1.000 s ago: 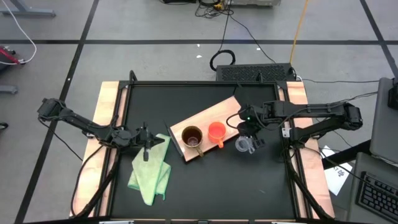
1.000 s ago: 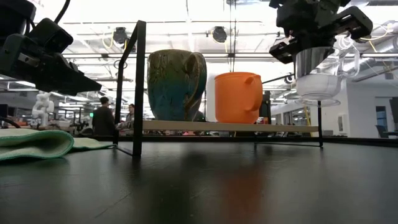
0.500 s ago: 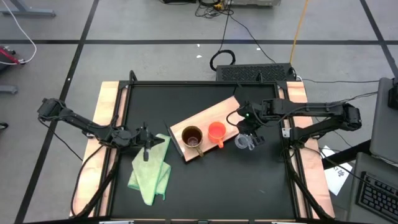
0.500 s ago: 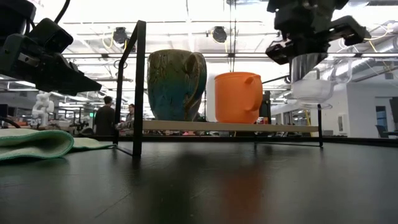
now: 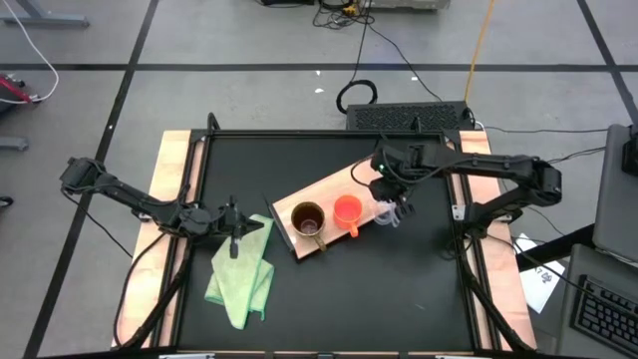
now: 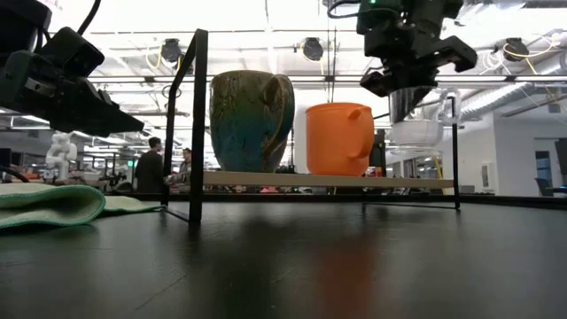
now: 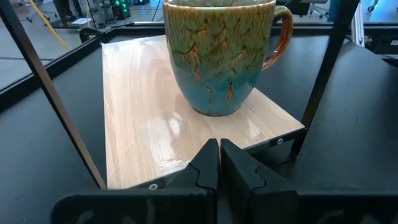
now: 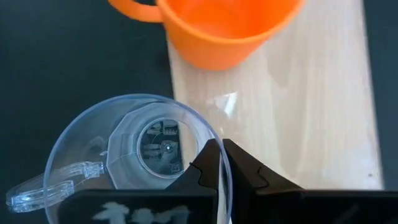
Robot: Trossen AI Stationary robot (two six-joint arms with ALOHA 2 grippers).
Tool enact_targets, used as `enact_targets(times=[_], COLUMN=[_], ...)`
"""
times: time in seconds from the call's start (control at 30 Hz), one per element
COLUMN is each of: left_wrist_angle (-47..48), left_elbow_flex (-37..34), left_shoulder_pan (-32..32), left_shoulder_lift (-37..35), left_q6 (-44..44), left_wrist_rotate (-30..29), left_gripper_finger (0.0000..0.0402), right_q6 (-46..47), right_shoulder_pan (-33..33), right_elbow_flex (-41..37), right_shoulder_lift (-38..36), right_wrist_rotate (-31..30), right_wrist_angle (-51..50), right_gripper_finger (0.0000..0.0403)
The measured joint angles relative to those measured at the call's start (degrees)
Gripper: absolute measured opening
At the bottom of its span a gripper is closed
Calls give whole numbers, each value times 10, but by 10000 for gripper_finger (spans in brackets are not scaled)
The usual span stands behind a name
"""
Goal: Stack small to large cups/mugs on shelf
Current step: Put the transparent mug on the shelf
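1. Black bench [image 5: 329, 289] fills the frame's centre; no writing is readable.
2. One shelf [image 5: 334, 184], centre, carries two mugs: brown mug [image 5: 308, 218], orange mug [image 5: 347, 210].
3. One glass cup [image 5: 387, 212], right of centre, hangs pinched by the right gripper [image 5: 389, 197] fingers.
4. Left gripper [image 5: 235, 242], lower left, fingers closed, empty, over one green cloth [image 5: 242, 279].
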State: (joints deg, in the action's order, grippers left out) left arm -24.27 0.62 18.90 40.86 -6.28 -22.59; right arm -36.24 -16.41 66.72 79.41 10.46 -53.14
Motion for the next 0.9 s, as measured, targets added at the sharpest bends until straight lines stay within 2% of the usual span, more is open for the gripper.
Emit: enact_targets(times=[0.67, 0.9], left_wrist_angle=[6, 6], left_elbow_flex=[0, 0], left_shoulder_pan=[0, 0], left_shoulder_lift=[0, 0], left_q6=[0, 0], left_wrist_rotate=[0, 0], left_gripper_finger=[19, 19], right_q6=[-115, -126], right_shoulder_pan=[-91, -107], right_elbow_flex=[67, 71], right_shoulder_lift=[84, 85], right_wrist_rotate=[1, 4], right_wrist_angle=[-15, 1], right_gripper_finger=[0, 0])
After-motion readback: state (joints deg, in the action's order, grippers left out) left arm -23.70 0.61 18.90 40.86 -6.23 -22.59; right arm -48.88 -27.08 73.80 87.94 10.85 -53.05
